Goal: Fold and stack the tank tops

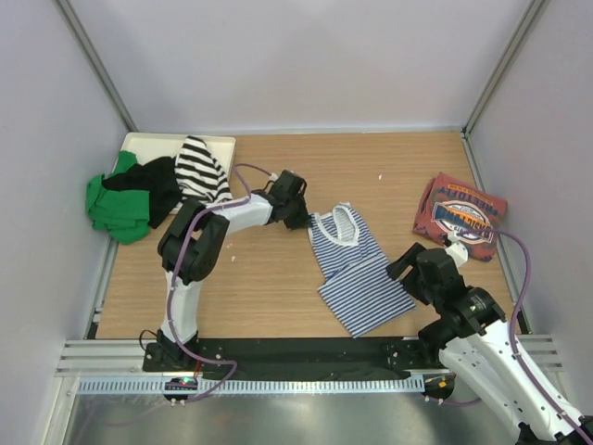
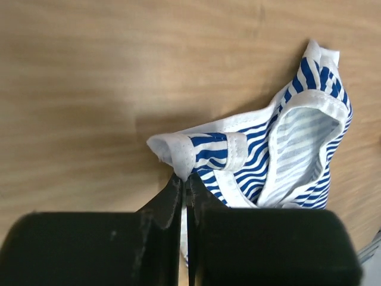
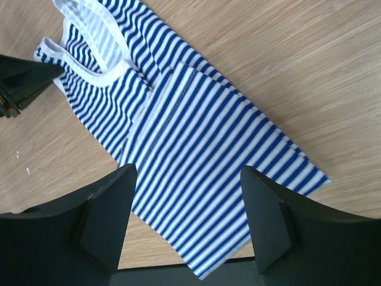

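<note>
Striped cloth fills the middle of the light wooden bench (image 1: 259, 278): a thin navy-and-white striped tank top (image 1: 357, 278) lies there mostly flat, its white-trimmed neck end pointing away from the arm bases and its hem towards them. A fold runs across the width of the body, about midway between neck and hem.

The left fingers (image 2: 183, 182) are pressed tight together on the edge of one white-edged shoulder strap (image 2: 202, 152). That strap is raised off the wood and curled over, while the rest of the top stays down.

The right fingers (image 1: 403, 261) stand wide apart and hold nothing. They hang over the hem half of the striped top, near its right edge; they do not touch the cloth.

A brick-red tank top with a round printed logo (image 1: 460, 218) lies crumpled at the far right of the bench, well apart from the striped one.

At the far left sits a heap of clothes: a green garment (image 1: 116, 209), a black one (image 1: 148, 185) and a broad black-and-white striped one (image 1: 199, 167), partly resting on a cream tray (image 1: 148, 141).
</note>
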